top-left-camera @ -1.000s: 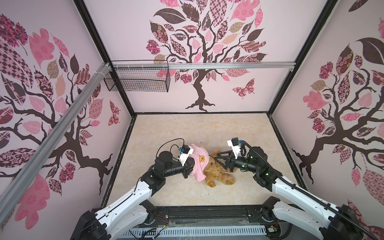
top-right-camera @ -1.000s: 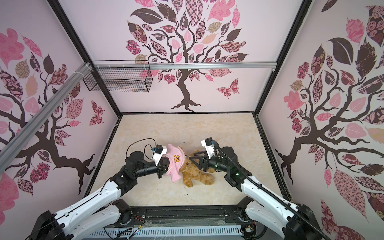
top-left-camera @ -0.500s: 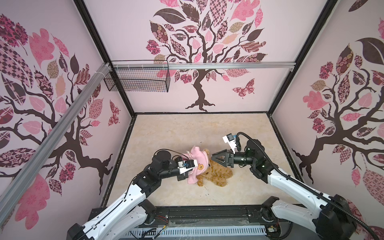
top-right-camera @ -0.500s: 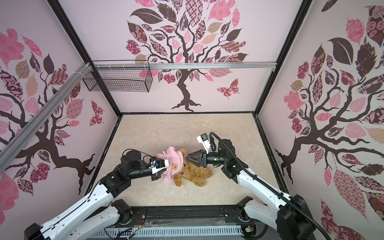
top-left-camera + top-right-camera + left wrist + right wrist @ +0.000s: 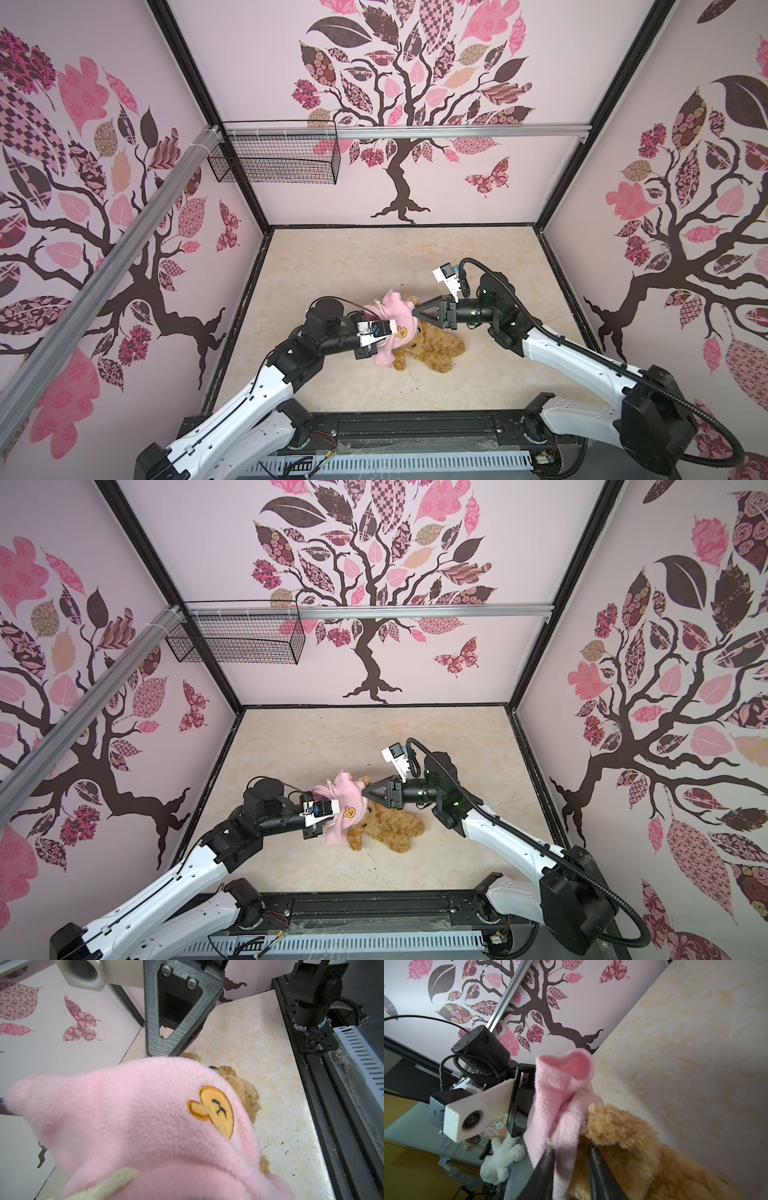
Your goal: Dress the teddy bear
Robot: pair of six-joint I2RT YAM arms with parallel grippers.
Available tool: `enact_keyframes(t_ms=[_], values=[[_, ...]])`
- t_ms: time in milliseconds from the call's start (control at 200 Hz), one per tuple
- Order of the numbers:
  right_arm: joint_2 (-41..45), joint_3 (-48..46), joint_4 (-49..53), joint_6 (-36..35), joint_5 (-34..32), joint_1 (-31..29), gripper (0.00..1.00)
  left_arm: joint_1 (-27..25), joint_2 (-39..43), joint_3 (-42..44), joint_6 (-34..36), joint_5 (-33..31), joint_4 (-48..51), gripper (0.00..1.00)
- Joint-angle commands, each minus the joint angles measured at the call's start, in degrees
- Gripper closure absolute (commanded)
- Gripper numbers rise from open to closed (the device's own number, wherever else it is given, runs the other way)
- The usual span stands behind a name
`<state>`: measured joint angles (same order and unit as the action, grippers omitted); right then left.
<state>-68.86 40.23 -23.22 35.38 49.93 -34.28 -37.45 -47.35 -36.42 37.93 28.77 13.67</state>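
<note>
A shaggy golden-brown plush teddy bear (image 5: 432,349) lies on the beige marbled bench (image 5: 374,257), in the lower middle of both top views, its legs toward the lower right. A small pink fleece shirt (image 5: 395,316) with an orange bear-face emblem (image 5: 214,1109) covers its head end and rises off the bench on the bear's left side.

The left claw (image 5: 365,352) reaches in from the lower left and is clenched on the shirt's lower left edge. Its fingertips are buried under the fabric, and pink fleece fills most of the left wrist view.

The right claw (image 5: 417,310) comes in level from the right and meets the shirt's upper right edge, just above the bear. In the right wrist view its two dark fingers (image 5: 548,1167) stand narrowly apart with a hanging fold of the shirt between them and tan fur (image 5: 623,1136) against the far one. They are closing but do not yet pinch the fold.
</note>
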Motion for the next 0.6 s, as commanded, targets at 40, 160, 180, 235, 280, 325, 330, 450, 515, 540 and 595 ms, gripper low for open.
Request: enact_keyframes(t_ms=[40, 160, 180, 235, 280, 325, 330, 450, 515, 540, 595], values=[[-1.7, 2.1, -4.3, 2.5, -0.3, -0.8, 0.88, -0.2, 0.1, -3.0, 1.6, -0.4, 0.4, 1.00], [-1.1, 1.9, -3.1, 3.0, -3.8, -0.3, 1.00, -0.3, -0.1, -3.5, 0.9, -2.6, 1.0, 1.00], [-0.8, 1.8, -2.1, 3.0, -5.0, 0.2, 1.00, -0.2, -0.1, -3.5, 0.4, -3.1, 1.0, 1.00], [0.7, 0.4, -1.1, 4.6, -7.6, 2.5, 1.00, -0.3, 0.1, -3.8, -1.8, -5.0, 0.6, 1.00], [1.8, -2.4, -3.5, 8.4, -8.9, 5.5, 1.00, -0.3, 0.6, -3.5, -4.8, -7.0, -0.6, 1.00], [2.7, -6.5, -8.4, 13.4, -9.9, 8.4, 1.00, -0.3, 1.4, -2.8, -9.0, -9.3, -2.6, 1.00], [2.8, -6.9, -8.9, 14.0, -10.0, 8.6, 1.00, -0.3, 1.5, -2.7, -9.5, -9.7, -2.9, 1.00], [3.8, -12.2, -11.0, 17.3, -13.4, 10.4, 1.00, -0.3, 3.9, -0.2, -24.1, -19.2, -7.7, 1.00], [3.6, -14.2, -12.3, 18.3, -14.7, 10.3, 1.00, -0.3, 4.9, 0.7, -29.4, -22.9, -8.0, 1.00], [3.6, -14.9, -12.6, 18.5, -15.6, 10.3, 1.00, -0.2, 5.4, 1.2, -30.9, -23.8, -8.2, 1.00], [3.3, -16.2, -13.1, 18.8, -17.0, 10.3, 1.00, -0.3, 6.5, 2.3, -33.6, -24.9, -9.5, 1.00]])
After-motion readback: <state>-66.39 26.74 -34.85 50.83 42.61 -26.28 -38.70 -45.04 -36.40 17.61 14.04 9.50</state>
